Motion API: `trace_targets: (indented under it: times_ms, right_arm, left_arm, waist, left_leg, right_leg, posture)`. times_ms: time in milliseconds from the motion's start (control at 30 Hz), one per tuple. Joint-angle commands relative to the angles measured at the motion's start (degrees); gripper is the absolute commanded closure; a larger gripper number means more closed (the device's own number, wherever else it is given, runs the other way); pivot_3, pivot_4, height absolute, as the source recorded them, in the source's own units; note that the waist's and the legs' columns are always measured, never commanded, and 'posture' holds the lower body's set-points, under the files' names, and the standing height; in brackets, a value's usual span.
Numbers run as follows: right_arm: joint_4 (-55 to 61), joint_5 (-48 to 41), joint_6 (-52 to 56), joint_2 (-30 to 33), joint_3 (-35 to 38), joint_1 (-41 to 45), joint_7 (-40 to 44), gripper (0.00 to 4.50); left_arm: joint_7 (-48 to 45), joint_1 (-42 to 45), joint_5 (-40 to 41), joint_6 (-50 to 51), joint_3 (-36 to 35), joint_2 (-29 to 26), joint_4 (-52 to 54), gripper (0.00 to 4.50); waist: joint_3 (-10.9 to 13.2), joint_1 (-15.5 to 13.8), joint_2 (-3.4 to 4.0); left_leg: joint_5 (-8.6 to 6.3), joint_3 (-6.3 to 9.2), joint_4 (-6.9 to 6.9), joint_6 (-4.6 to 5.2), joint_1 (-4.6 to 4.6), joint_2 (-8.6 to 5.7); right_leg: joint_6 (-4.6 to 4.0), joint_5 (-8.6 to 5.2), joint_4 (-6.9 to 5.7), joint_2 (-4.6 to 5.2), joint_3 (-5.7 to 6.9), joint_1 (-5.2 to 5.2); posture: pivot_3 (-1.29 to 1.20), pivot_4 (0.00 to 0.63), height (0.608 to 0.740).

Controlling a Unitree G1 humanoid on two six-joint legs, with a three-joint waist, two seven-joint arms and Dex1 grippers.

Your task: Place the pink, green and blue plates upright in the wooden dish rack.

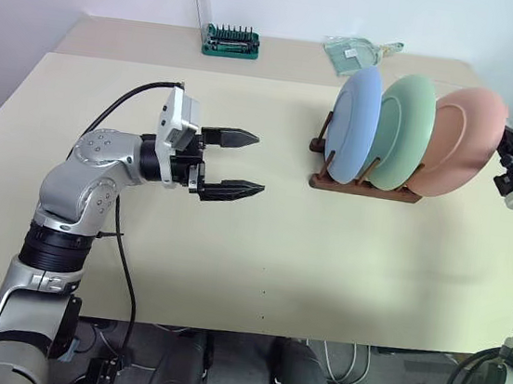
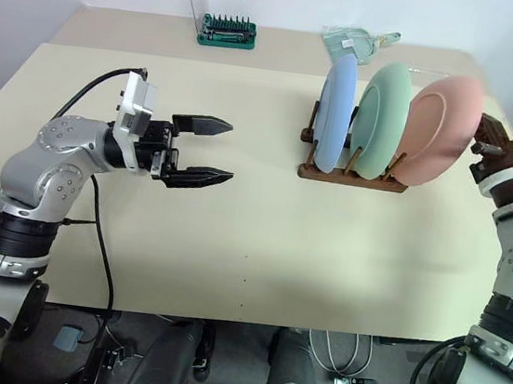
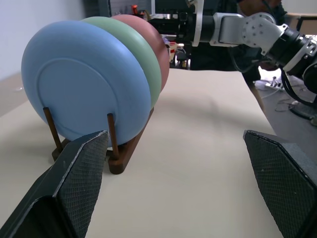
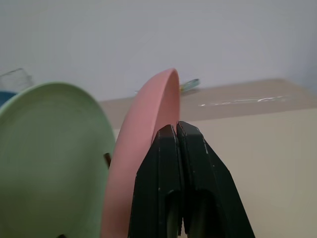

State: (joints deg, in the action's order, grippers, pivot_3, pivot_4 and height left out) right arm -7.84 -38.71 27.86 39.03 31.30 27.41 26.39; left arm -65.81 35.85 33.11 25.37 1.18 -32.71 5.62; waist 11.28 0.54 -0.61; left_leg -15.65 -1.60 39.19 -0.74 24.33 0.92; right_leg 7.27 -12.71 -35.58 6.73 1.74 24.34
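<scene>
Already all three round plates stand on edge in the small dark wooden dish rack [image 1: 362,186] on the beige tabletop [image 1: 257,267], the pale blue plate [image 1: 355,122] at the rack's left end, the mint green plate [image 1: 403,130] in the middle and the salmon pink plate [image 1: 459,142] at its right end, faces looking along the rack's length. Nearest is the right claw [image 2: 484,136], its two black fingers pressed together with nothing between them, just beside the pink plate's outer rim; whether it touches I cannot tell. Well to the rack's left, the left claw [image 1: 239,164] hangs above the tabletop, pointing at the blue plate, fingers spread wide and empty.
</scene>
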Motion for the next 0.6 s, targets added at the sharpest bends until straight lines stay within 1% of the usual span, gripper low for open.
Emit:
trace_targets:
  times_ms: [33, 333, 433, 467, 533, 600]
  right_arm:
    - [3.0, -1.4, 0.5, 0.3, 0.5, 1.1, 0.5, 4.47]
    - [2.1, -0.3, -1.4, 0.6, 0.5, 2.4, 0.2, 4.47]
    - [-0.4, 1.7, -6.4, 1.1, 2.4, 4.7, -1.2, 4.47]
    - [-0.6, 1.6, -9.0, 1.2, 3.2, 5.7, -0.4, 4.47]
    - [-0.3, -1.4, -11.1, 0.9, 5.5, 7.8, 1.7, 4.47]
    - [1.7, -9.0, -10.1, 0.5, 8.5, 9.7, 6.5, 3.96]
  left_arm:
    - [0.2, 0.2, 0.0, -1.1, -1.3, -0.4, 1.0, 0.00]
    - [0.4, 0.1, 0.0, -1.0, -1.3, -0.4, 1.2, 0.00]
    - [0.5, 0.0, 0.0, -1.0, -1.4, -0.4, 1.2, 0.00]
    - [0.4, 0.0, 0.0, -1.1, -1.4, -0.5, 1.1, 0.00]
    - [0.3, 0.1, 0.0, -1.2, -1.6, -0.7, 0.8, 0.00]
    - [0.2, 0.6, -0.3, -1.6, -1.9, -0.9, -0.1, 0.00]
  waist:
    - [0.0, 0.0, 0.00]
    - [0.0, 0.0, 0.00]
    - [0.0, 0.1, 0.00]
    - [0.0, 0.0, 0.00]
    - [0.0, 0.0, 0.01]
    - [0.0, 0.0, 0.01]
  left_leg:
    - [0.00, 0.00, 0.00, 0.00, 0.00, 0.00]
    - [0.00, 0.00, 0.00, 0.00, 0.00, 0.00]
    - [0.00, 0.00, 0.00, 0.00, 0.00, 0.00]
    - [0.00, -0.01, 0.00, 0.00, 0.00, 0.00]
    - [0.00, 0.00, -0.01, 0.00, 0.00, 0.00]
    - [0.00, 0.00, -0.01, 0.00, 0.01, 0.00]
  right_leg:
    - [0.00, 0.00, 0.00, 0.00, 0.00, 0.00]
    - [0.00, 0.00, 0.00, 0.00, 0.00, 0.00]
    - [0.00, 0.00, 0.00, 0.00, 0.00, 0.00]
    - [0.00, 0.00, 0.00, 0.00, 0.00, 0.00]
    - [0.00, 0.00, 0.01, 0.00, 0.00, 0.00]
    - [0.00, 0.00, 0.01, 0.00, 0.00, 0.00]
  posture:
    - [0.00, 0.150, 0.724]
    - [0.00, 0.150, 0.724]
    - [0.00, 0.150, 0.724]
    - [0.00, 0.150, 0.724]
    - [0.00, 0.150, 0.724]
    - [0.00, 0.150, 0.724]
